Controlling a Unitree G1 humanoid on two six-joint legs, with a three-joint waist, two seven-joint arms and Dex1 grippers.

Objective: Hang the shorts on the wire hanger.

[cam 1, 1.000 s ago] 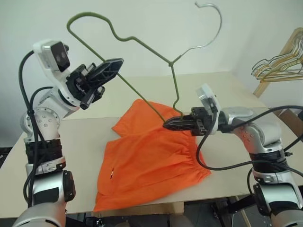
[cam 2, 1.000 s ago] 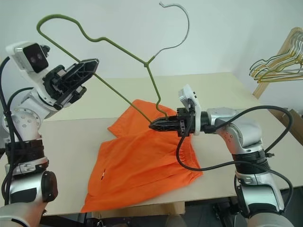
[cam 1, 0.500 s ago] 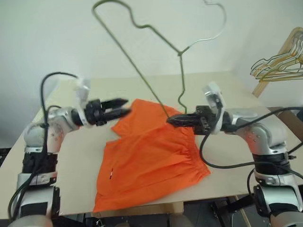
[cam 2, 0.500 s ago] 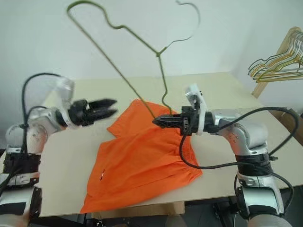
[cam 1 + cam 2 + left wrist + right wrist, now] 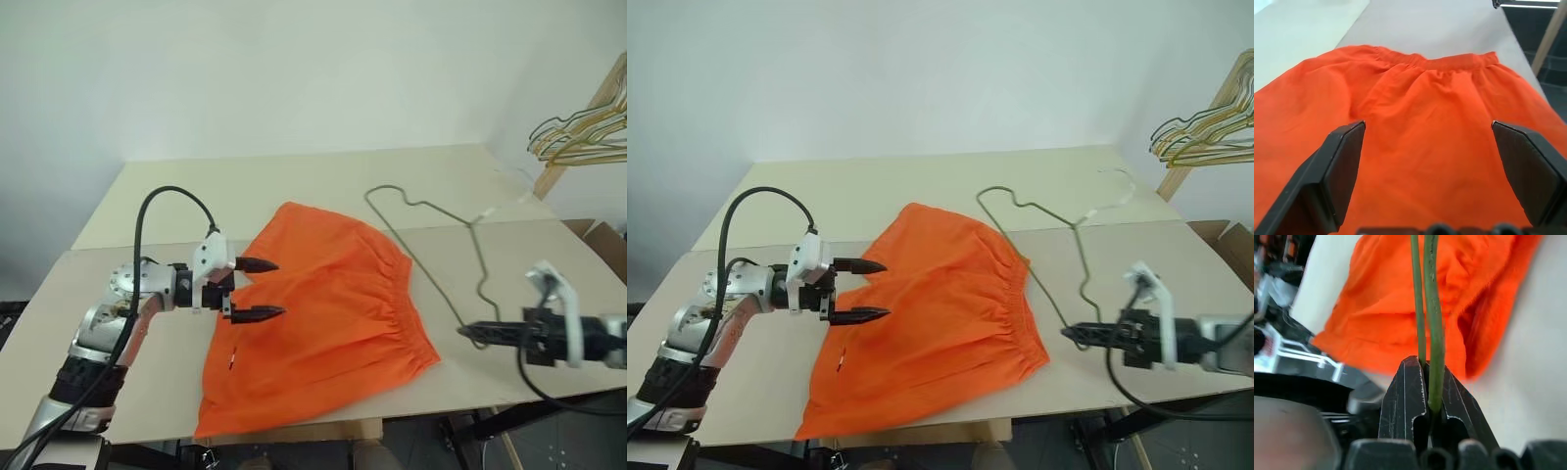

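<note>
Shorts (image 5: 318, 313): you have them spread flat on the table (image 5: 147, 201), waistband toward your right, one leg hem reaching the near table edge. They are not on the wire hanger (image 5: 431, 230).

Wire hanger: it lies low and tilted over the table on the right of the shorts, its wire crossing just over the waistband corner. Its hook end points toward the far right edge.

Right gripper (image 5: 468, 333): your fingers are clamped together on the hanger's wire; the right wrist view shows the green-grey wire pinched between the two black pads.

Left gripper (image 5: 257, 290): your fingers stand wide apart, empty, hovering at the left edge of the shorts with orange fabric between and beyond them.

A bunch of gold hangers (image 5: 578, 132) hangs at the far right.
</note>
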